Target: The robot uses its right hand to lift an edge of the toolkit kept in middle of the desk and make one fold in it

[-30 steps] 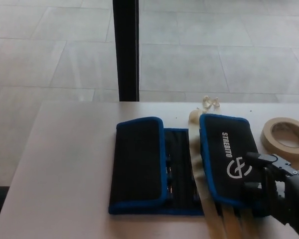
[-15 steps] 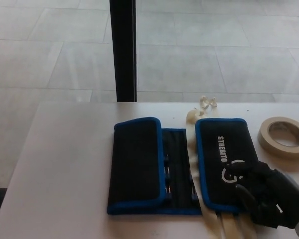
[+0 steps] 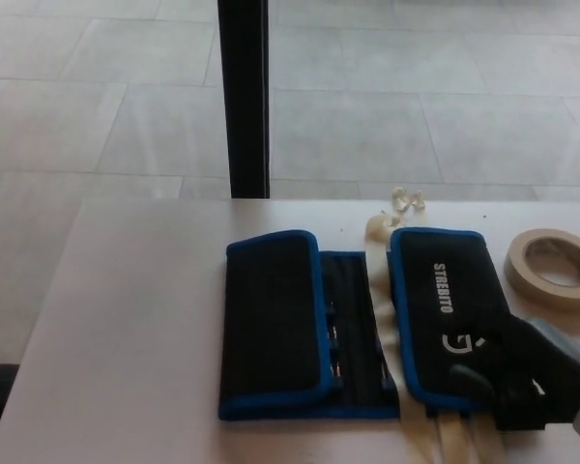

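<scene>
The toolkit [image 3: 353, 324], black with blue piping, lies in the middle of the pale tabletop [image 3: 126, 319] and serves as the landmark here. Its left flap lies folded over, a strip of the open inner pockets shows in the centre, and its right flap (the one printed with white lettering and a round logo) also lies folded inward and flat. The robot's right hand [image 3: 517, 372] is over the near right corner of that right flap, though whether its black fingers [image 3: 474, 379] pinch the toolkit's corner, and how firmly, cannot be made out. Cream straps [image 3: 377, 232] peek out just behind the toolkit's far edge, and more of the same straps run out from under its near edge beside the hand. To the right of the toolkit, a little apart from it, a roll of masking tape [image 3: 555, 267] lies flat. Beyond the toolkit, past the tabletop's far edge, a dark vertical post [image 3: 245, 97] stands against the grey tiled floor [image 3: 416, 97].
</scene>
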Robot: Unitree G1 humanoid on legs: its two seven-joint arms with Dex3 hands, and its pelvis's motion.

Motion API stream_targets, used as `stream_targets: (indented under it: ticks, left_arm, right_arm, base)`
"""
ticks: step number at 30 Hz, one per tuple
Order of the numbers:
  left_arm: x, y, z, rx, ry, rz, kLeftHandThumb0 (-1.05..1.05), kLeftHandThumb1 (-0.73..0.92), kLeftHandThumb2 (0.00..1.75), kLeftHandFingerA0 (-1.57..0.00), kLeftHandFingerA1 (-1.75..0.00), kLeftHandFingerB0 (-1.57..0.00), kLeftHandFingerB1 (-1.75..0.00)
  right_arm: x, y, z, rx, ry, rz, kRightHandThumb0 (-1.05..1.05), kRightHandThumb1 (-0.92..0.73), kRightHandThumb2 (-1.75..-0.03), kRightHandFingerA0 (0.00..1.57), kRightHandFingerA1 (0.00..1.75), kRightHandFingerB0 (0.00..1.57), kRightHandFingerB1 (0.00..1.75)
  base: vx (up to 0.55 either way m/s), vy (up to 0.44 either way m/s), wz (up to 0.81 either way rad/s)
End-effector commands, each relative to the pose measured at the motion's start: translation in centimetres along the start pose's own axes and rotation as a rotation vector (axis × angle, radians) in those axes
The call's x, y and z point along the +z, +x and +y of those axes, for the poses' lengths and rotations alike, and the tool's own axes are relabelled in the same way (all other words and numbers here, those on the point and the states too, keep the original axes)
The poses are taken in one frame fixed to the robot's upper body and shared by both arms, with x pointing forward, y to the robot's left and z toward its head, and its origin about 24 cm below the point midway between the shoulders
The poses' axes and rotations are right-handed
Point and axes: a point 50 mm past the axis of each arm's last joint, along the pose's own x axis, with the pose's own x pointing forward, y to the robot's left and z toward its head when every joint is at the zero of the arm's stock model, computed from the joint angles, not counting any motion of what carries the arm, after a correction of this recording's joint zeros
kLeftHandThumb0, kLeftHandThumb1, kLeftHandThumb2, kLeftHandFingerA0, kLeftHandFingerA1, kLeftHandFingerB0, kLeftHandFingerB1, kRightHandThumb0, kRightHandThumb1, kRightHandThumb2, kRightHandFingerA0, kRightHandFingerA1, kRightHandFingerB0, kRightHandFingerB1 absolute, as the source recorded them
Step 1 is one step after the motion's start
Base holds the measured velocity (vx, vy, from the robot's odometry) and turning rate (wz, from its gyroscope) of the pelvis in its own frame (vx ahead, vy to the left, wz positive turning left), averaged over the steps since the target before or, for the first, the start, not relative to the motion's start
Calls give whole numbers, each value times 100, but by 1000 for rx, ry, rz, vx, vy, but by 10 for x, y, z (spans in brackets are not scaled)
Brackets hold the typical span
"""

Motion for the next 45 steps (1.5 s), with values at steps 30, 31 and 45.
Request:
stream_targets:
  ticks: [30,31,45]
  left_arm:
    - [-6,-4,14,23,38,10,-89,85,86,-31,-54,-24,-43]
    - [-6,-4,14,25,39,10,-89,85,86,-31,-54,-24,-43]
    - [-9,-8,18,27,54,15,-87,91,83,-27,-54,-20,-41]
  right_arm:
    - [-191,-231,-148,-1362,1182,107,-79,-87,-65,58,78,34,60]
    - [-196,-236,-146,-1398,1185,123,-79,-87,-65,58,78,34,60]
    - [-242,-297,-92,-1880,1403,301,-85,-87,-66,52,107,19,67]
  base:
    - [0,0,0]
    - [0,0,0]
    - [0,0,0]
